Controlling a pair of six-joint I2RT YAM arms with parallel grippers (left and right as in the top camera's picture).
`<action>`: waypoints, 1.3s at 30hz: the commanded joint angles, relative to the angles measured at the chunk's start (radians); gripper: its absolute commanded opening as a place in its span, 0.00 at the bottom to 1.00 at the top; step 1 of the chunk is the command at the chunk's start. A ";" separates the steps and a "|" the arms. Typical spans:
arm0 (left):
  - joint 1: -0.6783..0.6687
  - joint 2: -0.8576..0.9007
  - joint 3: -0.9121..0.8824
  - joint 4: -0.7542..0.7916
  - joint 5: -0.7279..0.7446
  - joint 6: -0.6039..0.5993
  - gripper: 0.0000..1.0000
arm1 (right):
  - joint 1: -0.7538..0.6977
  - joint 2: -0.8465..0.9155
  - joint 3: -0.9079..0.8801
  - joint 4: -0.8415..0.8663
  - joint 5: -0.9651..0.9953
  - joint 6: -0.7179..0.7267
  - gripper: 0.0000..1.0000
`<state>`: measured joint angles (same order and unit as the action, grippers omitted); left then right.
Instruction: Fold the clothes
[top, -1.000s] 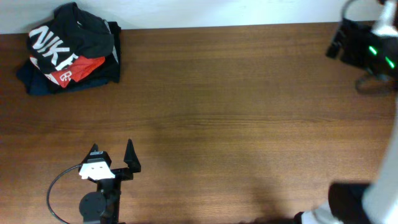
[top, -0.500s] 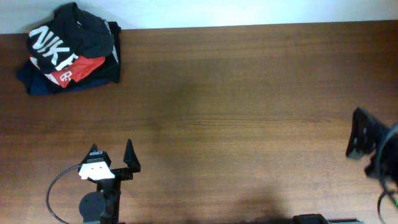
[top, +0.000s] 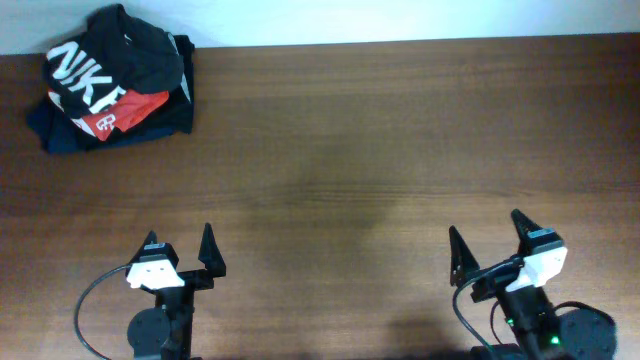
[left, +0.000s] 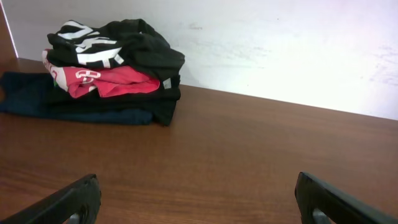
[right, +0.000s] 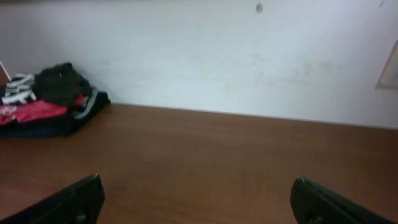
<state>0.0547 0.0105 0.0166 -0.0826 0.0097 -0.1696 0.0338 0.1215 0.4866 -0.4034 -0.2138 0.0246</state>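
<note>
Jaws on both grippers stood wide apart and held nothing. We recorded the left gripper (top: 180, 242) at the near edge of the table (top: 350, 130), left of centre. The right gripper (top: 487, 232) sat at the same near edge, right of centre, and was turned slightly off square. Neither gripper touched any cloth.

We located the T-shirt (top: 125, 45) in the far left corner of the table. It was crumpled and lay on top of a pile. Its white lettering (top: 85, 75) faced up on the left part of the heap. In the left wrist view, a loose fold of the T-shirt drooped over the right side of the pile.

Under the T-shirt we noted:
- a red shirt (top: 128, 108), with part of its white print showing;
- a black garment (top: 182, 95), folded, forming the right edge of the pile;
- a navy garment (top: 50, 135) at the bottom, its edge sticking out farthest to the left.

The rear of the pile sat close to the white wall (left: 280, 50), which ran along the far edge of the table.

Open wood stretched from the right edge of the pile across the centre and right of the table. A broad band of open wood also separated both grippers from the pile. The left gripper was well apart from the pile, and the right gripper was farther away. In the right wrist view, which was soft, the pile appeared small at the far left.
</note>
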 joint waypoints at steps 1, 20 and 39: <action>0.005 -0.005 -0.008 0.000 -0.007 0.003 0.99 | 0.005 -0.120 -0.220 0.127 -0.023 0.060 0.99; 0.005 -0.005 -0.008 0.000 -0.007 0.003 0.99 | 0.005 -0.118 -0.453 0.419 -0.012 0.066 0.99; 0.005 -0.005 -0.008 0.000 -0.007 0.003 0.99 | 0.005 -0.118 -0.481 0.340 0.053 0.058 0.99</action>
<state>0.0547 0.0109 0.0166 -0.0822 0.0097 -0.1696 0.0338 0.0139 0.0105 -0.0563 -0.1745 0.0929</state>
